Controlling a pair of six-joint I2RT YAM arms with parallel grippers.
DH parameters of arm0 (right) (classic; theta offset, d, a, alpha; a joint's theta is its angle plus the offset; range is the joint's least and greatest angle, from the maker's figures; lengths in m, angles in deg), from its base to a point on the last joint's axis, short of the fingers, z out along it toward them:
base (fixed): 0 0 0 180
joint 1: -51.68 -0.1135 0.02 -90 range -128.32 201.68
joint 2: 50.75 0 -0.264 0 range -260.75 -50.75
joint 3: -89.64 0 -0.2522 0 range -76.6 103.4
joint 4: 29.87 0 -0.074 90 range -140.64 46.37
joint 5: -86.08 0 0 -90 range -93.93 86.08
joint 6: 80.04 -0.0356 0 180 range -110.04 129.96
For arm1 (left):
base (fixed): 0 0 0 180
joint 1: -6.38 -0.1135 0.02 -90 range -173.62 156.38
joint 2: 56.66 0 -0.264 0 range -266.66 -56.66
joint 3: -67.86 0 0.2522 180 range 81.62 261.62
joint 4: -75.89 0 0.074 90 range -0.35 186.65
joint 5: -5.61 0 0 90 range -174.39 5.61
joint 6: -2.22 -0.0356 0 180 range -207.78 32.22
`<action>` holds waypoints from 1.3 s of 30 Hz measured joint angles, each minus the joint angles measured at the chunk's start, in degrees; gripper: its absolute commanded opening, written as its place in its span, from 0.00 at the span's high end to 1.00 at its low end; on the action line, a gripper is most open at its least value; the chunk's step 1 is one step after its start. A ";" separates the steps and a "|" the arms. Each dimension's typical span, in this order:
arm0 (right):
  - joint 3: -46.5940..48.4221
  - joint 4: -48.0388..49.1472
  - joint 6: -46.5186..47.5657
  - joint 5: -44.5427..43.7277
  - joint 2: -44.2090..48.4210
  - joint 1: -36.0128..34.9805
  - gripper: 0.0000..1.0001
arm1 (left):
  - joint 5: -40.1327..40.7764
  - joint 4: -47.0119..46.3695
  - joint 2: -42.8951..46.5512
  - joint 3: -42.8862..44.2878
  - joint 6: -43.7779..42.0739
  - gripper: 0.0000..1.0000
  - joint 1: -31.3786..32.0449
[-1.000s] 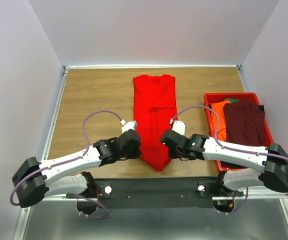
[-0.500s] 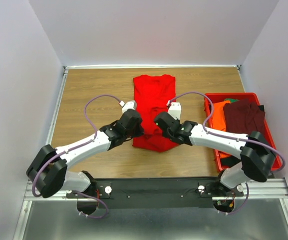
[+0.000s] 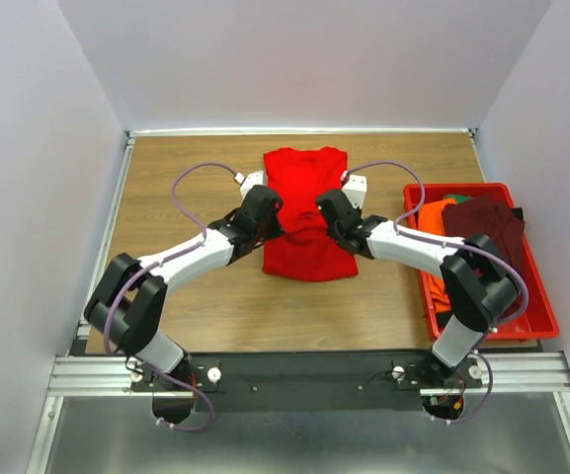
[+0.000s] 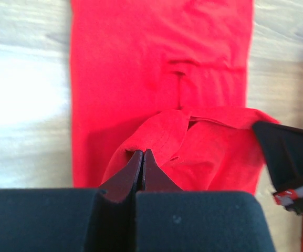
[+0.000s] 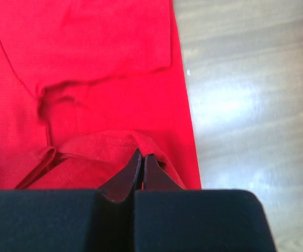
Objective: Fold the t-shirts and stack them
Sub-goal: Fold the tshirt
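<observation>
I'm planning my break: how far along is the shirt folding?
Done: the red t-shirt lies as a narrow strip, sides folded in. In hand: both arms' jaws are shut on its near hem, doubled over the middle. Left: finishing that fold, then the orange t-shirt and maroon t-shirt in the bin; no stack yet.

Red plastic bin (image 3: 433,189) on the wooden table's (image 3: 186,178) right side
</observation>
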 measured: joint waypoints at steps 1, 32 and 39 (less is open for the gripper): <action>0.37 0.48 0.35 0.15 -0.48 0.46 1.00 | -0.02 -0.11 -0.70 0.42 -0.26 1.00 -0.33; 3.48 8.66 2.51 11.89 -5.22 12.83 1.00 | -4.52 -2.54 -13.79 11.63 -5.22 1.00 -8.09; 7.23 9.25 4.09 16.11 -9.68 15.63 0.42 | -6.88 -3.23 -17.86 14.27 -7.08 0.12 -10.03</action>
